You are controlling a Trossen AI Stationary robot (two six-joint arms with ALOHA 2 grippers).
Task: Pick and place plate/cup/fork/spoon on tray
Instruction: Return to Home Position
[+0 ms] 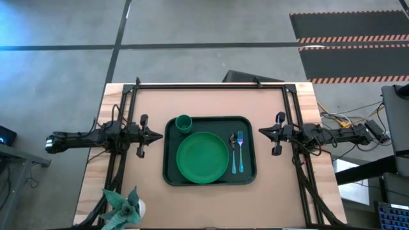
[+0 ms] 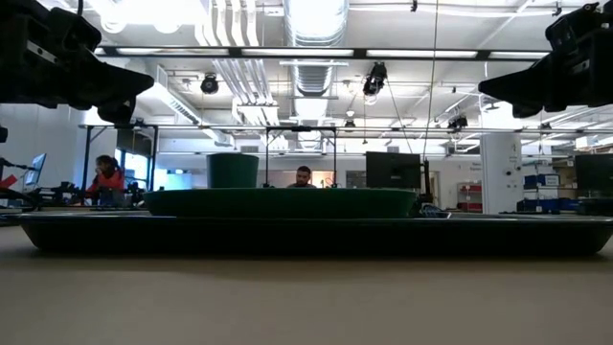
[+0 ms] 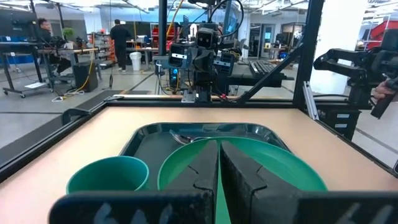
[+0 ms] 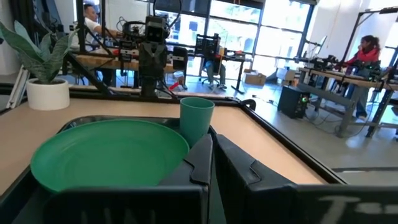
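The dark green tray [image 1: 248, 128] lies in the middle of the table. On it rest the bright green plate [image 1: 202, 157], the small green cup [image 1: 183, 122] upright at its far left corner, and the spoon [image 1: 233, 153] and fork [image 1: 240, 151] side by side along its right part. My left gripper [image 1: 158, 135] is shut and empty, raised off the tray's left edge. My right gripper [image 1: 262, 131] is shut and empty, raised off the tray's right edge. In the left wrist view the plate [image 3: 280, 165] and cup [image 3: 109, 174] lie ahead of the fingers.
A potted plant in a white pot [image 1: 126, 206] stands at the table's near left corner. A dark frame rail [image 1: 211, 84] runs along the far edge. Bare tabletop [image 1: 211, 204] lies near the tray. People sit and stand in the room beyond [image 2: 107, 177].
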